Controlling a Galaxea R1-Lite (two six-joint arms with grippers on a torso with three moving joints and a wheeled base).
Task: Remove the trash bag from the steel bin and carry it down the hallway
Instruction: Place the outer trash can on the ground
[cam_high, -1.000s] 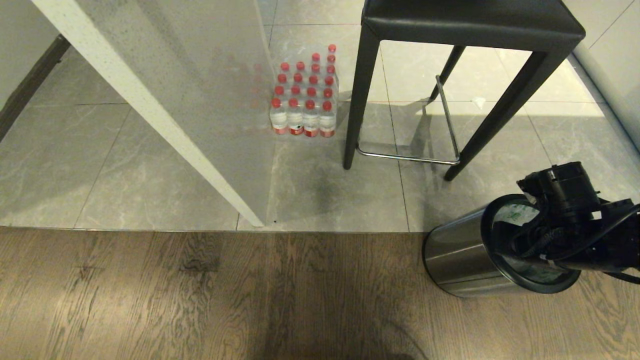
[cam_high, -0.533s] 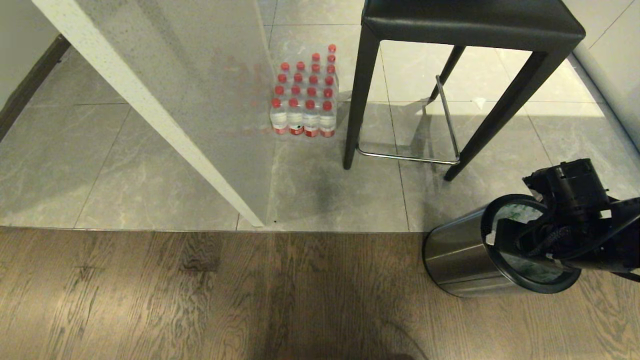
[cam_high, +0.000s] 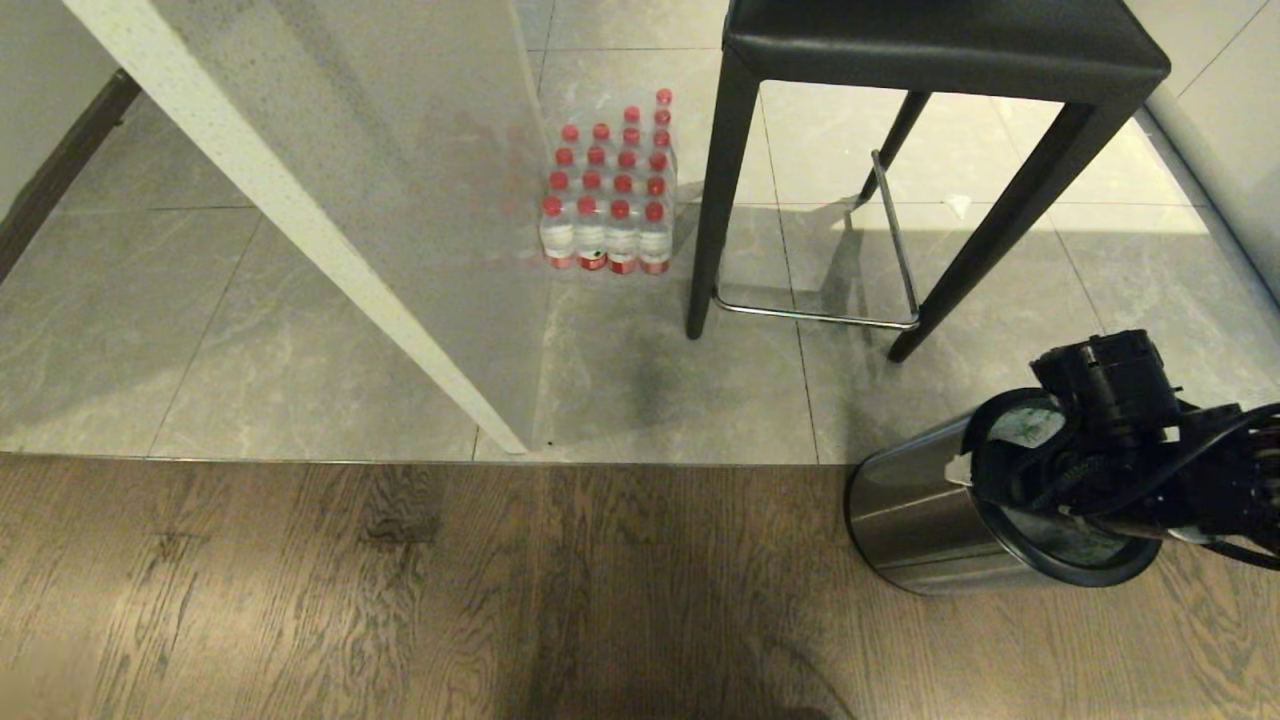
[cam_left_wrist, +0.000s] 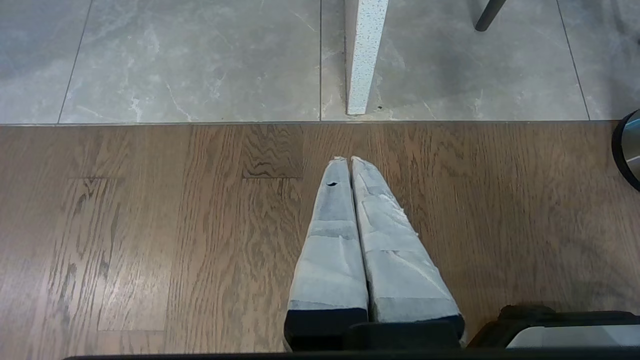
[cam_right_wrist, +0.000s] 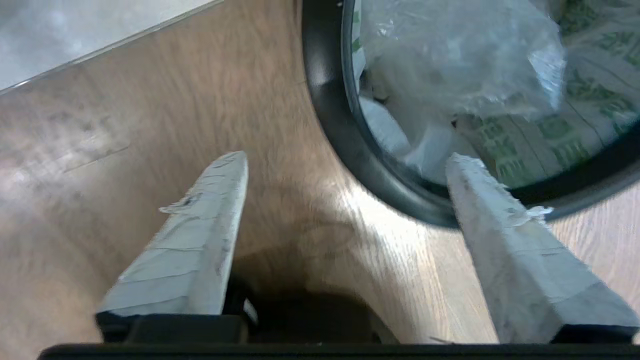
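Note:
The steel bin (cam_high: 920, 510) stands on the wood floor at the lower right, its black rim (cam_right_wrist: 330, 100) tilted toward me. Inside it lies the trash bag (cam_right_wrist: 450, 60), crumpled translucent white plastic with green print, also glimpsed under the arm (cam_high: 1025, 425). My right arm (cam_high: 1110, 385) reaches over the bin's mouth. The right gripper (cam_right_wrist: 346, 157) is open and holds nothing; one finger (cam_right_wrist: 200, 235) hangs over the floor outside the rim, the other finger (cam_right_wrist: 505, 235) over the rim's edge. My left gripper (cam_left_wrist: 348, 159) is shut and empty above the wood planks. The hallway's grey tiles (cam_high: 200, 330) begin beyond the planks.
A black stool (cam_high: 940, 40) with a chrome footrest stands just behind the bin. A shrink-wrapped pack of red-capped water bottles (cam_high: 610, 200) sits on the tiles by its left leg. A white speckled panel (cam_high: 300, 230) slants down to the tile edge.
The right gripper's fingers have gone from shut to wide open. Its wrist has shifted a little left and lower over the bin's mouth. The bin and bag have stayed put.

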